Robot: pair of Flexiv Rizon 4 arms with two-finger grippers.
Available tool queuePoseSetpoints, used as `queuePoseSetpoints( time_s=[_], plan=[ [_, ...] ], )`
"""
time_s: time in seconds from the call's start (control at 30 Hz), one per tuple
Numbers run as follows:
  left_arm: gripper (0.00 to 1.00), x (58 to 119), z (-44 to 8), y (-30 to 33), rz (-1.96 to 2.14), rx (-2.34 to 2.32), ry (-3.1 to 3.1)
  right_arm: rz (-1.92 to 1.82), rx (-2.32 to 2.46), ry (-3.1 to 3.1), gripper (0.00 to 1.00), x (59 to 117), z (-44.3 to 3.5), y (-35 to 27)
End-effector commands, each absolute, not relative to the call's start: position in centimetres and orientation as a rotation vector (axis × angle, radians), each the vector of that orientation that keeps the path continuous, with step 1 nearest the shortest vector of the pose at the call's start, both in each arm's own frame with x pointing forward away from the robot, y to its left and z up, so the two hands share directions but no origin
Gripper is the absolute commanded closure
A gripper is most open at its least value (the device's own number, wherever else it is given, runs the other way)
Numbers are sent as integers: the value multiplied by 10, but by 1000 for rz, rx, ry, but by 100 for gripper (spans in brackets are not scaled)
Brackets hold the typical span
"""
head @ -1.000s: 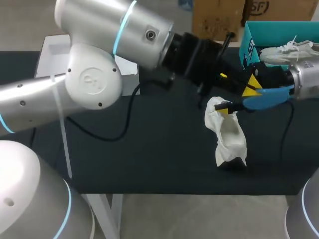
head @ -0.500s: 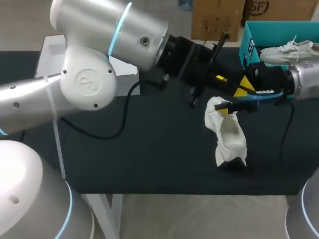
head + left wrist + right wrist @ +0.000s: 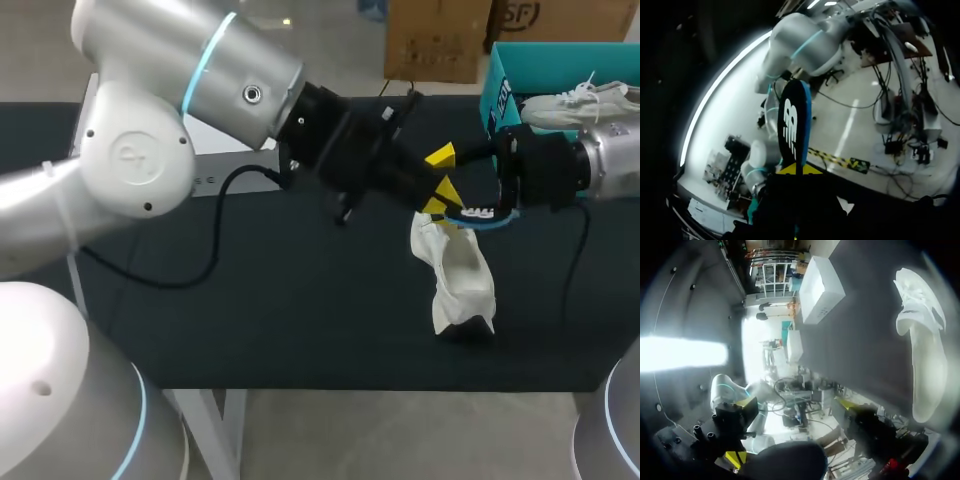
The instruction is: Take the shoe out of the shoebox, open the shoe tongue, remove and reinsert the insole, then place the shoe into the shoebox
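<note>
Left arm (image 3: 150, 150) is swinging lower and farther back toward its own side than a second ago. Its wrist is rolling, so the left gripper (image 3: 438, 178) is now turning the near end of the insole (image 3: 480, 214). In the left wrist view the insole is standing straight out ahead of that gripper, in line with its middle. It is clamped there. The insole itself is turning: its broad blue face was up a second ago, and it is now showing edge-on, hanging just above the mouth of the white shoe (image 3: 458, 275). The shoe is resting unmoved on the table, out of the box. Right gripper (image 3: 508, 185) is wide open near the far end, barely shifting place. Teal shoebox (image 3: 497, 75) is sitting at the far right with a second shoe (image 3: 575, 100) inside. I am reading this as the insole being out and a hand-over or two-handed steadying beginning, with reinsertion and boxing not yet done.
</note>
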State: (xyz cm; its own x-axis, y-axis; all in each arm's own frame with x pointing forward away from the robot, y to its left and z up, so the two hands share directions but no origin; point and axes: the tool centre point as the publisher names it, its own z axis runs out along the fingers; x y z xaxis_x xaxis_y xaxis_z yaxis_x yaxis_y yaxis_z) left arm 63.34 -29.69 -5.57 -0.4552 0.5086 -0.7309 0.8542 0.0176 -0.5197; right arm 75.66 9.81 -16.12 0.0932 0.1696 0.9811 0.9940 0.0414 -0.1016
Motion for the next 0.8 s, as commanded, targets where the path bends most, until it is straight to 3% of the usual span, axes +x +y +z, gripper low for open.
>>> queuePoseSetpoints(
  time_s=[0.03,0.8],
  plan=[
    [100,634,-54,-296,-1346,1471,1950,-1015,-1341,-1279,0,756,-162,99],
    [100,627,-79,-279,-1032,1620,1863,-1015,-1341,-1279,0,756,-162,99]
  ],
)
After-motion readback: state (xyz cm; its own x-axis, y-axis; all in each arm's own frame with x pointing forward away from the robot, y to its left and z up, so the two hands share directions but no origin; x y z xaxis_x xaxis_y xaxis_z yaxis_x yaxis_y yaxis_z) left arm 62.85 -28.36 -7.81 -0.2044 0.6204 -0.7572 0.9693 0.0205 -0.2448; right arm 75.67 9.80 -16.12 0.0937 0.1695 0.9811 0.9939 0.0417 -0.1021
